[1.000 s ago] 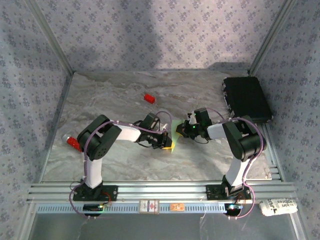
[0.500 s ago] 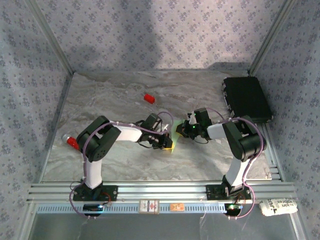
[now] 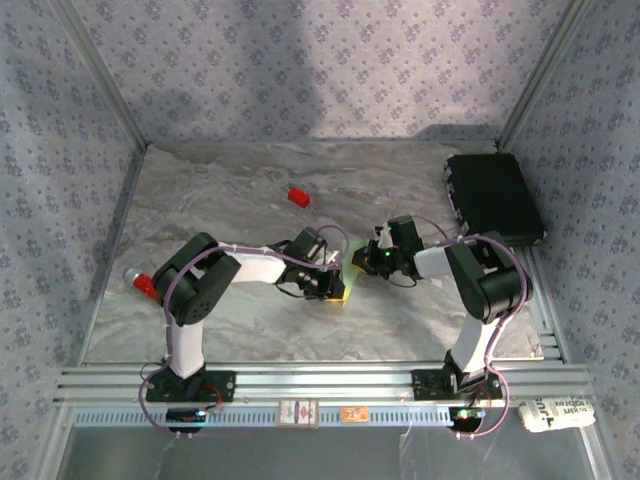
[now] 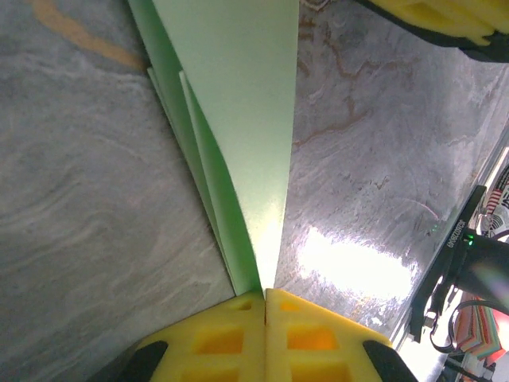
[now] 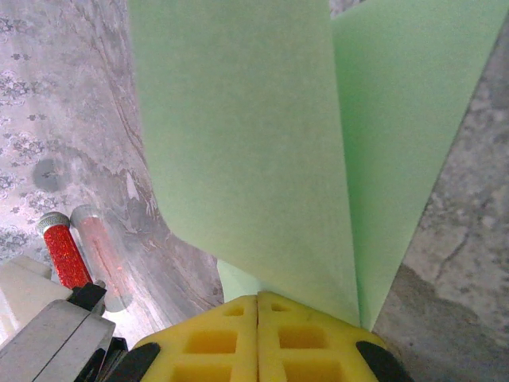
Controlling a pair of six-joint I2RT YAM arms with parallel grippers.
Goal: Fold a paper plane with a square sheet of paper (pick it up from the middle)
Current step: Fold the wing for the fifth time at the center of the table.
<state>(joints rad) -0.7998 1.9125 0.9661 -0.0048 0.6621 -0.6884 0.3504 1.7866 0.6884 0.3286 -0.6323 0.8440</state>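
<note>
- The square sheet of paper [image 3: 350, 266], pale green, is at the middle of the table [image 3: 220, 190] between both arms, mostly hidden from above.
- Left wrist view: left end effector [image 4: 265, 296] clenched on its stacked, creased layers.
- Right wrist view: right end effector [image 5: 257, 301] clenched on two broad panels.

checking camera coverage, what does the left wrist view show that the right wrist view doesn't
Left wrist: the paper as stacked layers edge-on, a yellow pad of the other arm at top right, glare on the table.
Right wrist: a red cylinder at lower left, the wall.
Both: green paper over the marble table, left claw and right claw each shut on it.
</note>
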